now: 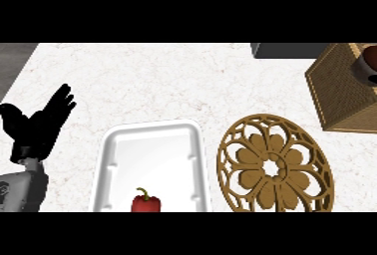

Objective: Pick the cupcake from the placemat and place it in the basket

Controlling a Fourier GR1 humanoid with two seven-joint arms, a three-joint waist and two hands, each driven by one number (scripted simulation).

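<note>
A round wooden placemat (pixel 274 164) with a cut-out flower pattern lies at the lower right, and nothing rests on it. The wicker basket (pixel 340 92) stands at the far right edge. In front of its rim shows a grey-white cup shape with a brown top, which looks like the cupcake (pixel 366 63), partly cut off by the view's edge. My left hand (pixel 38 124) stays at the left edge with straight fingers pointing up, holding nothing. Only a bit of a black finger of the right hand shows, at the cupcake.
A white rectangular tray (pixel 121 154) lies left of the placemat, with a red bell pepper (pixel 146 203) at its near end. A dark grey block (pixel 287 50) sits at the counter's back edge. The counter's left edge runs behind my left hand.
</note>
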